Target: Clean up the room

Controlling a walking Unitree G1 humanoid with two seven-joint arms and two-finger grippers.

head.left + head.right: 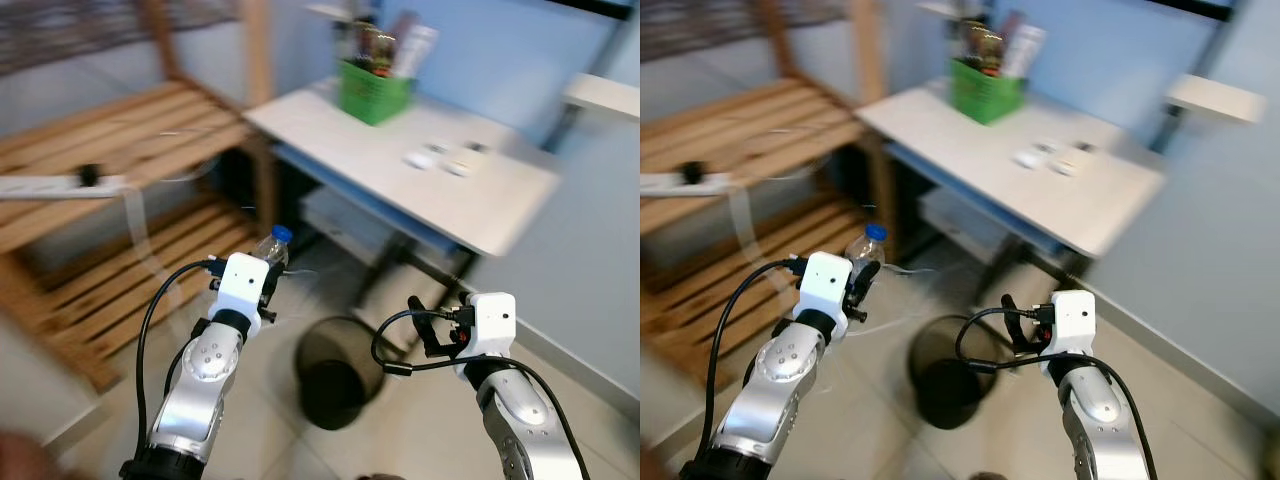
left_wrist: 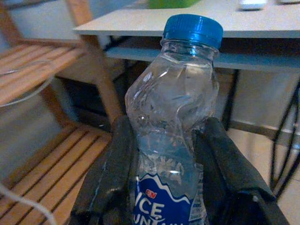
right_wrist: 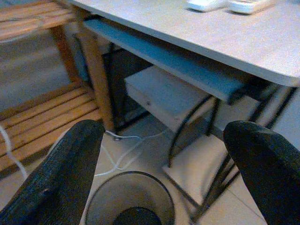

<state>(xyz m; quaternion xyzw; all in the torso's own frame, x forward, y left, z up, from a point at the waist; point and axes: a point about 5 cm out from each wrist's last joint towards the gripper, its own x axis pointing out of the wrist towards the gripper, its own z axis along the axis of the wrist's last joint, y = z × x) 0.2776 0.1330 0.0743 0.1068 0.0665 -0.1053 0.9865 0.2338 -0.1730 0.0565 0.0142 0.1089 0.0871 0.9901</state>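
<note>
clear plastic bottle [image 2: 174, 126], blue cap, crumpled, upright in left gripper [image 2: 171, 154], jaws clamped on its lower body | held above floor, beside wooden shelf [image 1: 120, 150] | right gripper [image 3: 159, 164] jaws spread wide, holding nothing, to the right of black mesh bin [image 1: 335, 370] | bin on floor near white desk [image 1: 400, 165] | green basket [image 1: 373, 92] on desk

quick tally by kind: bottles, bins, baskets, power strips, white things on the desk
plastic bottle, held in the left gripper: 1
black waste bin: 1
green basket: 1
power strip: 1
small white items on the desk: 2, too blurred to name
total: 6
</note>
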